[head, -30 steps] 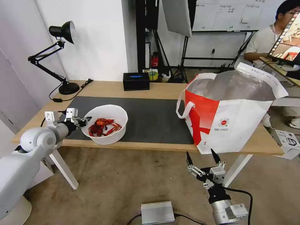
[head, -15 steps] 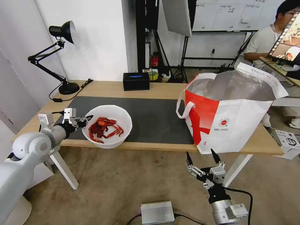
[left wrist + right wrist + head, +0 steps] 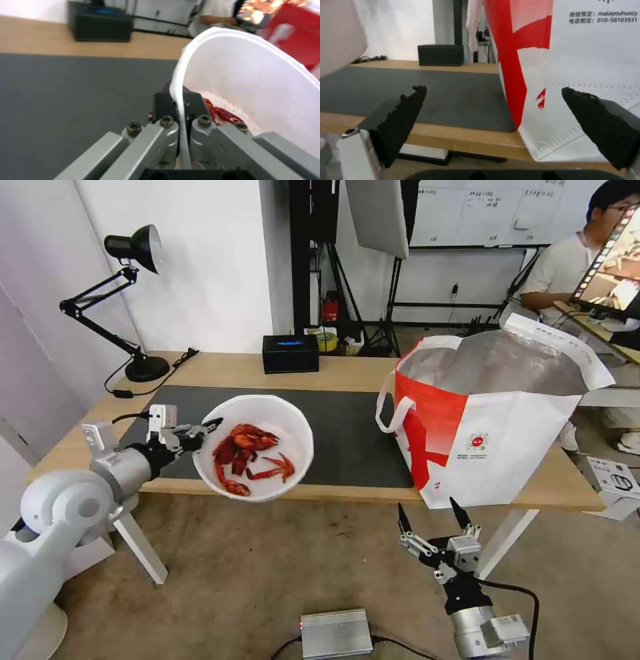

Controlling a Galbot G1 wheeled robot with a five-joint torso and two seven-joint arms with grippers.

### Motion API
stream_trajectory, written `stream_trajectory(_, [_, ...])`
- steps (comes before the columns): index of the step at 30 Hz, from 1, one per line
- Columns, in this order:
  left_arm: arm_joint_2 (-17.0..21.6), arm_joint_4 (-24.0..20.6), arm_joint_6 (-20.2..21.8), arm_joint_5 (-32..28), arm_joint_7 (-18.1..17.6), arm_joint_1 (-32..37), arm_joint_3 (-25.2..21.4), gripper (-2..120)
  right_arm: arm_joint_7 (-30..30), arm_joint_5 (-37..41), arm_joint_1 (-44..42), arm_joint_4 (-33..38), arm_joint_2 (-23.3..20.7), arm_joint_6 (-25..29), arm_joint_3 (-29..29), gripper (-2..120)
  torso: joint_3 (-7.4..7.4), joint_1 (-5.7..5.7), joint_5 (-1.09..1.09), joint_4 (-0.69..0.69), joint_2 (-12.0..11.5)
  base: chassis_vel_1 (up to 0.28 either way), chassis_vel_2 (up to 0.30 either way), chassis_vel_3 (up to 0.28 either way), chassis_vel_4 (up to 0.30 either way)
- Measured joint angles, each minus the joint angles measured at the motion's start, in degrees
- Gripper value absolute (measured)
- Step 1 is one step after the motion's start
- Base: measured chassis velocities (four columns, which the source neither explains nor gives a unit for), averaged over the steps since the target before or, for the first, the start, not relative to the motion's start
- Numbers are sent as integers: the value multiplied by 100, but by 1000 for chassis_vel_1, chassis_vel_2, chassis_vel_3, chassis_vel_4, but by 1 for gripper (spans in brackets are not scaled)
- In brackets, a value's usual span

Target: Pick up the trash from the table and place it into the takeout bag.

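From the head camera I see my left tool (image 3: 205,432) clamped on the near-left rim of the white bowl (image 3: 257,447), which hangs tilted in the air above the front edge of the surface (image 3: 233,370), its mouth turned toward me. The red crayfish shells (image 3: 248,453) have slid to the lower side. The takeout bag (image 3: 490,427) stands open at about 3 o'clock from the bowl, well apart, on the right end of the surface, with the foil lining showing. The black box (image 3: 290,353) sits at the far edge around 12 o'clock, and the desk lamp (image 3: 127,300) at 10 o'clock. My right tool (image 3: 432,520) hangs low in front of the surface, below the bag, with its fingers spread wide and holding nothing.

At the left wrist, the two fingers (image 3: 166,125) pinch the bowl's thin rim (image 3: 180,82) between them, over the dark mat (image 3: 66,95).

At the right wrist, the wide black fingertips (image 3: 406,107) frame the bag's red and white side (image 3: 573,62) and the surface's front edge.
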Motion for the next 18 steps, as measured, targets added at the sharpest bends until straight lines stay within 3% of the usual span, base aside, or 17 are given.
stream_trajectory(7, [-203,-400,1,18,38,-312,447,0,0,0,0,0,0,0,0,100,0,0,0,0,0,0,0,0,0])
stream_trajectory(18, [-535,-599,27,30,-8,-916,1194,0,0,0,0,0,0,0,0,100,0,0,0,0,0,0,0,0,0])
